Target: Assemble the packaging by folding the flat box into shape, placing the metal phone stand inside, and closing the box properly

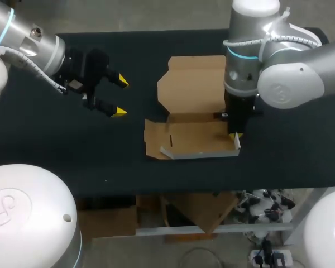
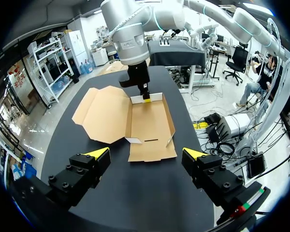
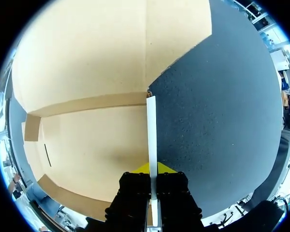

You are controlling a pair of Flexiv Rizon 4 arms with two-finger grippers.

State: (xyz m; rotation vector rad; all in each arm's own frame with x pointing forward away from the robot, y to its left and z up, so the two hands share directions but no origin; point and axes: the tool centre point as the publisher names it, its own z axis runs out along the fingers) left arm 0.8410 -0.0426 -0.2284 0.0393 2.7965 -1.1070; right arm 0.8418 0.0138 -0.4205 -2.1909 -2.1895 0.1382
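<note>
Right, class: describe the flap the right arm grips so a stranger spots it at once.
On the black table lies a part-folded brown cardboard box. At its end under the right arm, one flap stands upright, white-faced; it alone is pinched between the right gripper's yellow-tipped fingers.

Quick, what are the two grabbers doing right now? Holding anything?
Left gripper: open, holding nothing.
Right gripper: shut on the box flap.

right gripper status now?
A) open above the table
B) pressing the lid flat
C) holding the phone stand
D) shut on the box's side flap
D: the right gripper has both fingers pinching the upright side flap of the box.
</note>
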